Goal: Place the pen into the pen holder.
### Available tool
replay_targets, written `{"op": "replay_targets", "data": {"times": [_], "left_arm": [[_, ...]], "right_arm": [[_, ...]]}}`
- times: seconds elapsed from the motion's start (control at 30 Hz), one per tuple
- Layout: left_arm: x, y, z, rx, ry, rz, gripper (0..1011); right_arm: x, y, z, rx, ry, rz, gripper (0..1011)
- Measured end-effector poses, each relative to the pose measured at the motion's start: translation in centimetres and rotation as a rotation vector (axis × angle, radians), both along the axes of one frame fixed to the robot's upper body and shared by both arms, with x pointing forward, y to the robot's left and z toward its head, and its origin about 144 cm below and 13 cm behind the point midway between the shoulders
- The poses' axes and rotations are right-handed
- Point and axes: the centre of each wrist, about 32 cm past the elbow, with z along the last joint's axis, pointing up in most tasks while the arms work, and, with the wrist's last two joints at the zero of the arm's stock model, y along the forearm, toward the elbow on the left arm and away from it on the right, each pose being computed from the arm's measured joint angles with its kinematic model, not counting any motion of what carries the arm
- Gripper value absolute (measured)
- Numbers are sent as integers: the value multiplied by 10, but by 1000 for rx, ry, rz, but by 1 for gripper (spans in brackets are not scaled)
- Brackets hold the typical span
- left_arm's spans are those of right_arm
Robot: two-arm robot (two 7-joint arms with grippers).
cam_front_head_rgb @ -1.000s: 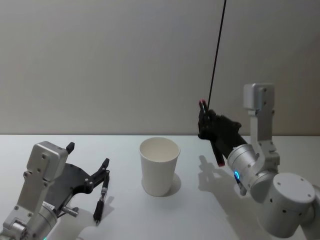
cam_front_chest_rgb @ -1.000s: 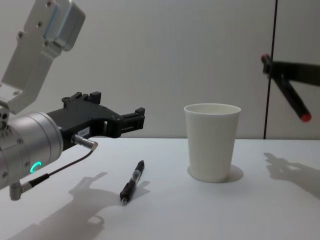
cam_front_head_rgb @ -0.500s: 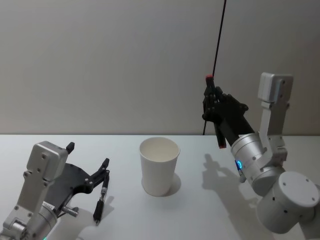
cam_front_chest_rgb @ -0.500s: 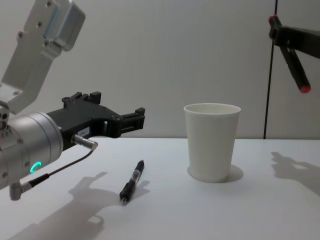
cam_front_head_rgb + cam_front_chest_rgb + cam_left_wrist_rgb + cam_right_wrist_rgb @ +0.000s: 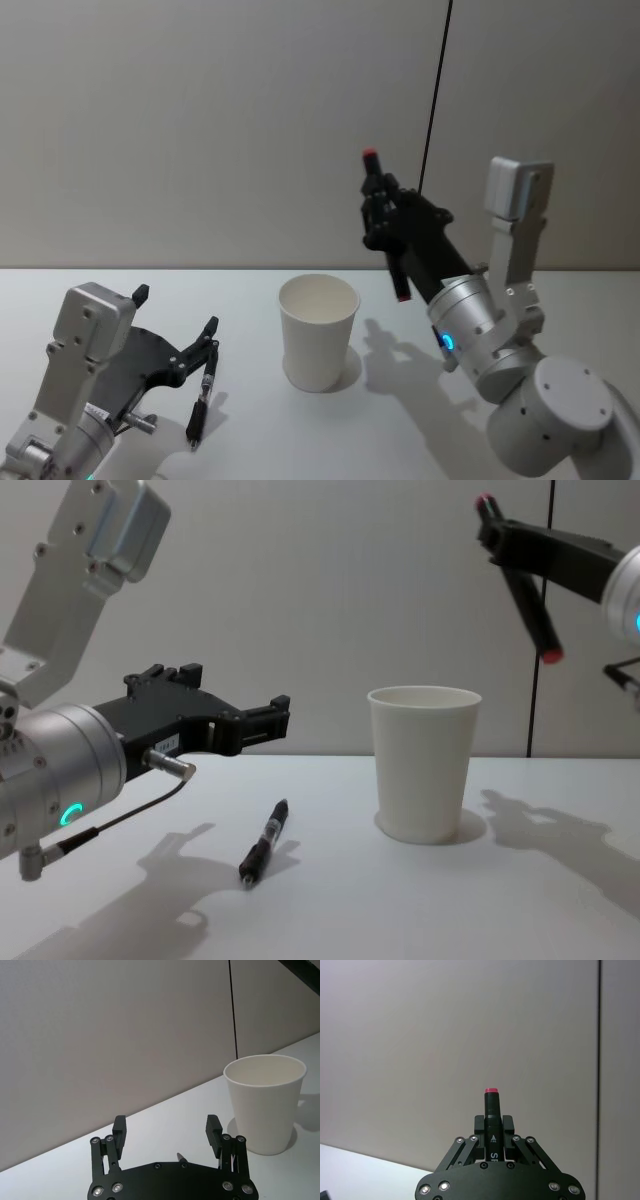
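Observation:
The pen holder (image 5: 318, 331) (image 5: 424, 762) (image 5: 265, 1101), a white tapered cup, stands upright mid-table. My right gripper (image 5: 381, 213) (image 5: 503, 538) (image 5: 491, 1129) is shut on a black pen (image 5: 386, 232) (image 5: 526, 588) (image 5: 491, 1105) with red ends. It holds that pen tilted in the air, above the cup's rim and a little to its right. A second black pen (image 5: 203, 392) (image 5: 264, 840) lies on the table left of the cup. My left gripper (image 5: 176, 310) (image 5: 236, 694) (image 5: 166, 1125) hovers open just over that lying pen.
The white table (image 5: 300, 440) runs back to a plain grey wall. A thin dark vertical line (image 5: 435, 90) runs down the wall behind my right arm. Open tabletop lies between the lying pen and the cup.
My right gripper has risen with its pen, then swung left toward the cup. The left arm and the lying pen have not moved.

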Motion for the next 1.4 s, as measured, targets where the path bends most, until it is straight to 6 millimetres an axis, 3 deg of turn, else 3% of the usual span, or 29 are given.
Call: {"op": "replay_targets", "data": {"times": [0.37,0.73,1.4], "left_arm": [[0,0,0,0,0,0,1000],[0,0,0,0,0,0,1000],[0,0,0,0,0,0,1000]], "right_arm": [[7,17,-3,-21,-65,117,207],[15,28,-1,-102,-81,116,207],[20,30,-12,-231,-30,74,207]]}}
